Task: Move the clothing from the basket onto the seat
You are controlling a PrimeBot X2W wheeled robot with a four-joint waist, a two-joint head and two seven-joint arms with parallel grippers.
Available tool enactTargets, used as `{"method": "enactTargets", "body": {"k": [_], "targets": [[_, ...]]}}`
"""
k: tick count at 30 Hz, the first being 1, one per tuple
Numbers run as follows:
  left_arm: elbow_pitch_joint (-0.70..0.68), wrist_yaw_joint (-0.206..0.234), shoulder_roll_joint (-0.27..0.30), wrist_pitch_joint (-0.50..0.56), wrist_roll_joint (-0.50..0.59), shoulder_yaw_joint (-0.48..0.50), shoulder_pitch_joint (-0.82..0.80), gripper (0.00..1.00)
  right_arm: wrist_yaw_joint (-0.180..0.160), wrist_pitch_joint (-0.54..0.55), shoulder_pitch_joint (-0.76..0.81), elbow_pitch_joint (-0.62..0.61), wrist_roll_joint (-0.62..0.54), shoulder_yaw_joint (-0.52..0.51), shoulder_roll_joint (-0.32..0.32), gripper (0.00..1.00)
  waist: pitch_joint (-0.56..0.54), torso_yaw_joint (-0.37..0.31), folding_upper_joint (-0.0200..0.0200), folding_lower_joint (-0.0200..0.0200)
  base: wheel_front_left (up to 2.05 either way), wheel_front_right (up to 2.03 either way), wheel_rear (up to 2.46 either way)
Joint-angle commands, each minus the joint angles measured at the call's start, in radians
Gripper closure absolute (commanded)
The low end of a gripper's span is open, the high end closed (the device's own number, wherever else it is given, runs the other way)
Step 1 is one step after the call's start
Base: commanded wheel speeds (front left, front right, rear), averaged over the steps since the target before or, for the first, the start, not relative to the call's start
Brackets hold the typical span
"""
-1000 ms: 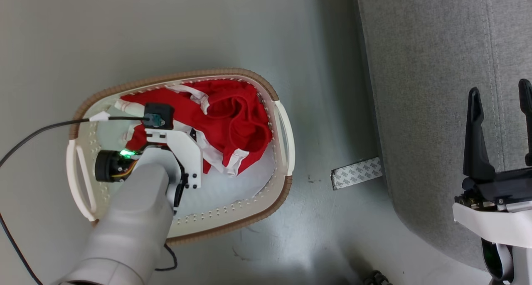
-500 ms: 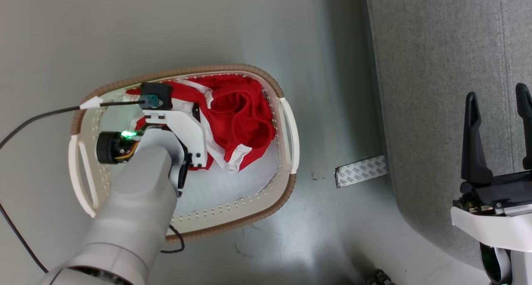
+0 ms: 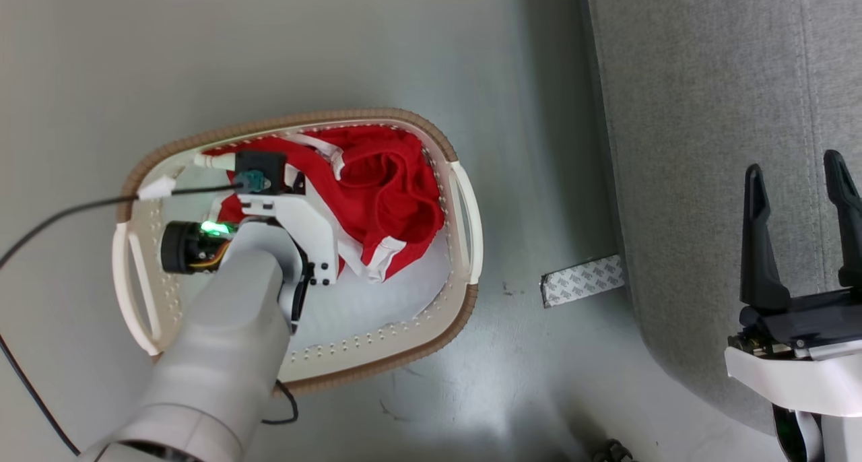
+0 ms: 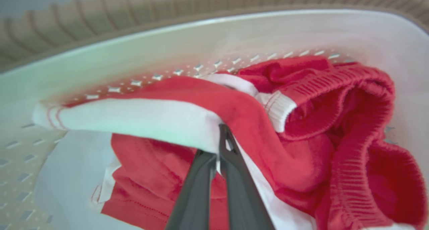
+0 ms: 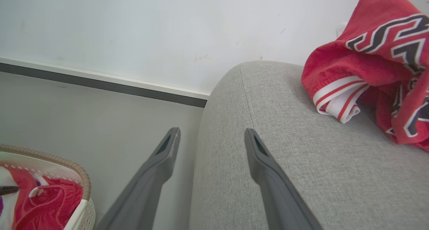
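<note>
Two grippers: inside the basket [image 3: 469,219], the left gripper [image 4: 216,146] pinches the red clothing [image 3: 390,192] with fingers closed; right of the basket, the right gripper [image 3: 793,162] gapes empty above the seat [image 3: 707,112].

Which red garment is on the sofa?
The red garment with block lettering, on the grey fabric sofa; the other red clothes lie in the cream plastic basket.

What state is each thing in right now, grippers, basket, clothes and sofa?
Left gripper: shut on the red clothing.
Right gripper: open, empty, over the seat's edge.
Red clothing: crumpled, in the basket.
Basket: upright on the floor, holding clothing.
Lettered garment: crumpled, lying on the seat.
</note>
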Motion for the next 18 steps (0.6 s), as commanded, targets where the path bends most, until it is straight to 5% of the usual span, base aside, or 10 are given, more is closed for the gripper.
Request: {"method": "enactTargets", "body": {"k": [1, 9, 18], "targets": [[0.002, -0.007, 0.004, -0.017, -0.007, 0.0, 0.017, 1.0, -0.003, -0.001, -0.015, 0.008, -0.002, 0.002, -0.001, 0.0, -0.012, 0.005, 0.0, 0.0, 0.0, 0.0, 0.0], [-0.096, -0.085, 0.002, -0.091, -0.131, -0.008, 0.175, 1.0, -0.003, -0.001, -0.026, 0.066, -0.011, 0.018, -0.001, 0.0, -0.169, 0.065, 0.0, 0.0, 0.0, 0.0, 0.0], [-0.329, -0.099, 0.002, -0.11, -0.214, -0.058, 0.396, 1.0, -0.003, 0.0, 0.048, 0.156, -0.027, -0.009, -0.001, 0.0, -0.437, 0.163, 0.0, 0.0, 0.0, 0.0, 0.0]]}}
